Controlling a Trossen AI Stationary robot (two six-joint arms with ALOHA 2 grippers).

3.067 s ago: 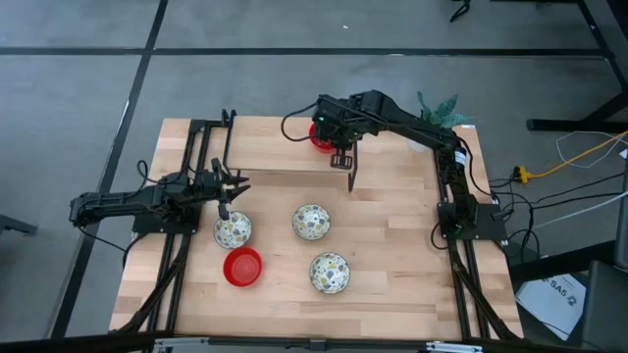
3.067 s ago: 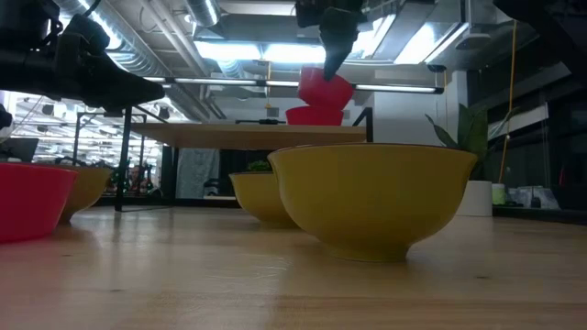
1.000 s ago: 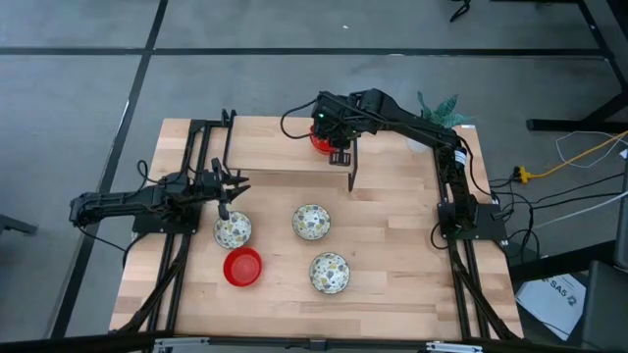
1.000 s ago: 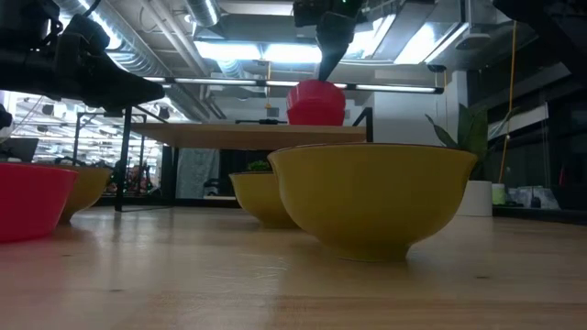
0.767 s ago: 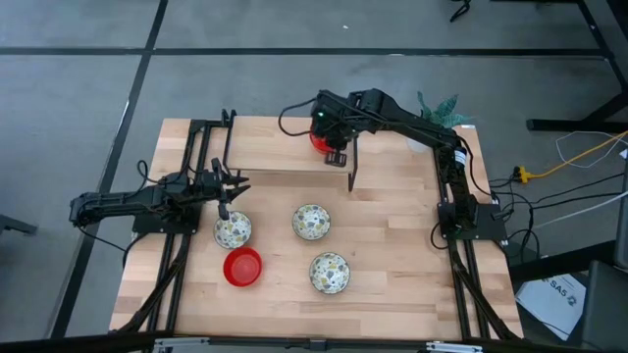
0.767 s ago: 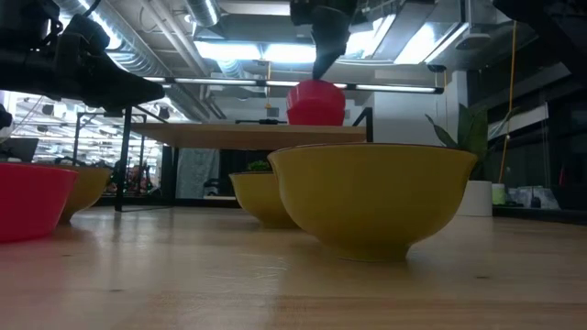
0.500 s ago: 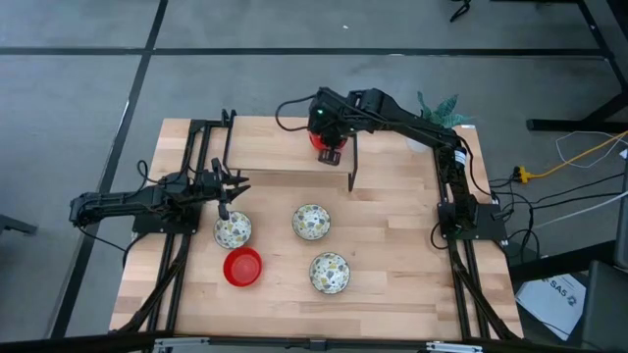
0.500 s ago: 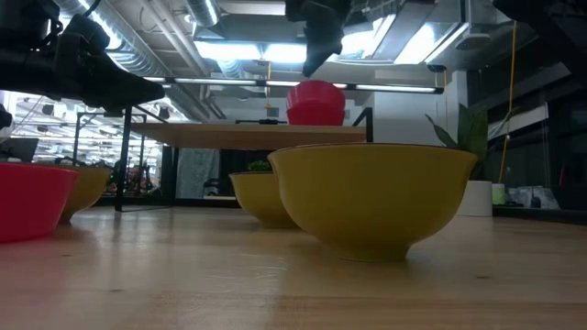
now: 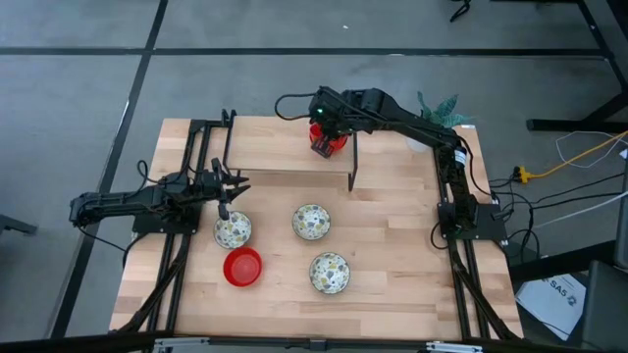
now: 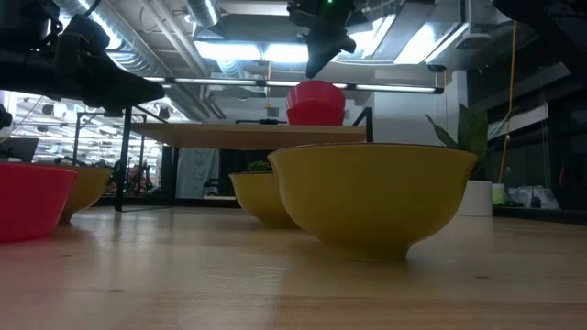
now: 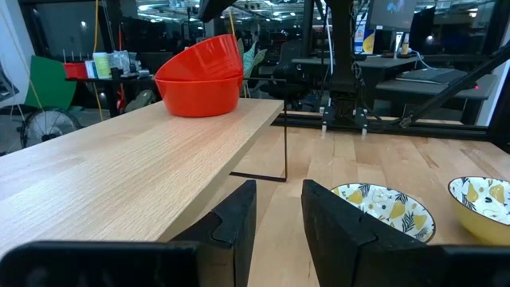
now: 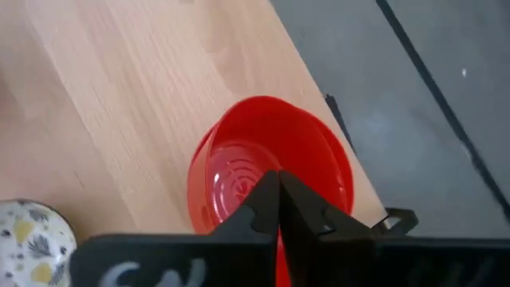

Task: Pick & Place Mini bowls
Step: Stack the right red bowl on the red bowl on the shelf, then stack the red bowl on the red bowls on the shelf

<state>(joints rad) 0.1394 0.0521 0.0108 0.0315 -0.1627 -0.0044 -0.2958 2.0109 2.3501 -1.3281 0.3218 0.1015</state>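
Two red mini bowls [image 9: 334, 142] sit nested on the raised wooden shelf [image 9: 285, 147] at the table's far side, the upper one tilted in the lower [image 11: 199, 76]. My right gripper [image 12: 277, 209] hangs shut just above them [image 10: 316, 60], clear of the stack. Three patterned mini bowls [image 9: 233, 230] [image 9: 311, 222] [image 9: 330, 272] and one more red bowl [image 9: 242, 267] stand on the table. My left gripper [image 11: 277, 223] waits level at the left, beside the shelf, its fingers a little apart with nothing between them.
The shelf stands on thin black legs [image 9: 351, 179], with free table under and in front of it. A plant in a white pot [image 10: 477, 197] stands at the far right corner. Black arm frames run along both table sides.
My right gripper has let go of the upper red bowl, drawn up and a little toward the far edge, and rolled about its own axis. The bowl stays nested in the lower red bowl on the shelf.
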